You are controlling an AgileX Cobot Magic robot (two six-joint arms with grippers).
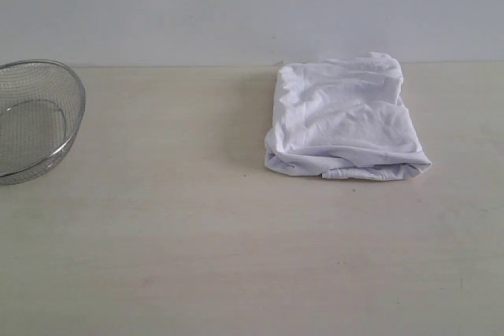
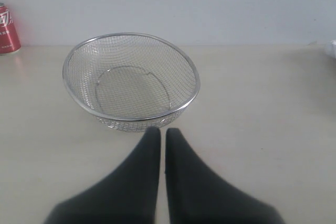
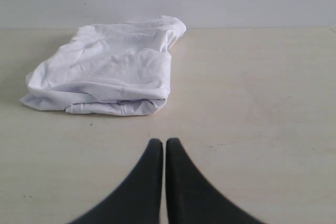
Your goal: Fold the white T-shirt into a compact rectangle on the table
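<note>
shirt [image 1: 346, 120] lies folded on counter [image 1: 157, 241], upper right, ext. view. left hand [image 2: 163, 136], right hand [image 3: 165, 146]: pinched closed, empty. likely done; if tidying, press loose hem flat, don't drag.

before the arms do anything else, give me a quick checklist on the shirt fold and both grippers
1. White T-shirt folded into a compact, roughly rectangular bundle: ok, though wrinkled, with an uneven front edge.
2. Shirt lies wholly on the table: ok.
3. Left gripper shut and empty, near the wire basket: ok.
4. Right gripper shut and empty, apart from the shirt: ok.
5. Basket apart from the shirt: ok.
6. Sleeves tucked inside the fold: cannot tell.
</note>
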